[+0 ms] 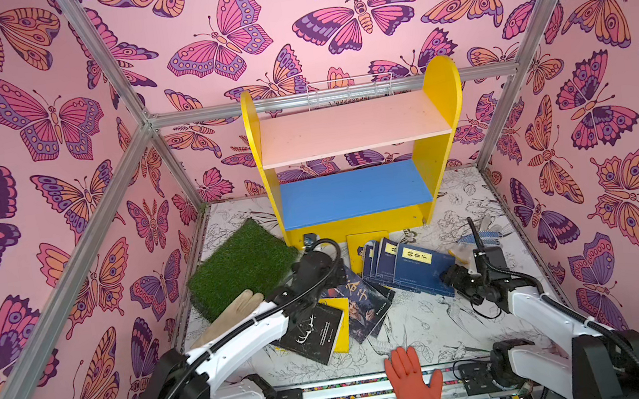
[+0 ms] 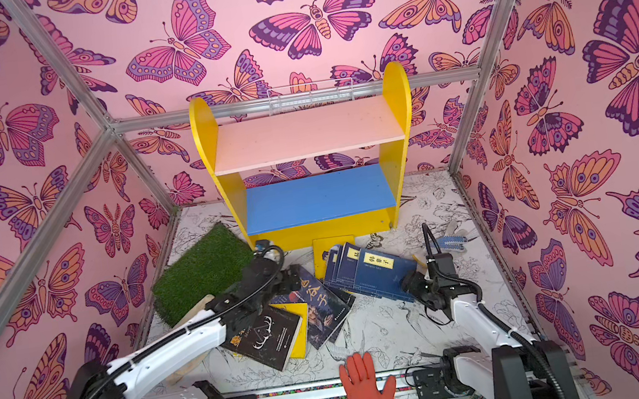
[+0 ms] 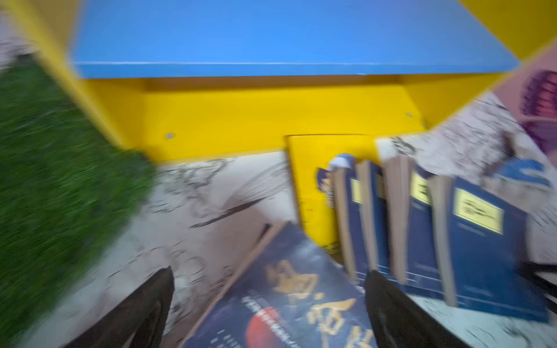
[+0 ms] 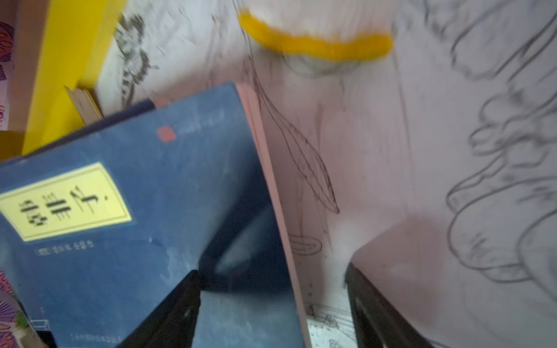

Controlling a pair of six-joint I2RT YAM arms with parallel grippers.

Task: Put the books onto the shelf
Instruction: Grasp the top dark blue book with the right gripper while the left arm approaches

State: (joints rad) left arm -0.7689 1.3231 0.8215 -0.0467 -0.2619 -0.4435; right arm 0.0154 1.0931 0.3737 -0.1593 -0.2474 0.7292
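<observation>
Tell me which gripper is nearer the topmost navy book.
Right. The right gripper straddles the edge of the topmost navy book; the left gripper hovers over the dark portrait book beside it.

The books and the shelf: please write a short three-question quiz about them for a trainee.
1. True or false: a book already stands on the shelf.
2. Which book's edge lies between the fingers of the right gripper? A the top navy book; B a black one; C a yellow one.
3. Fill in: in both top views, the green mat lies to the ___ of the shelf.
Key: 1 false; 2 A; 3 left.
</observation>
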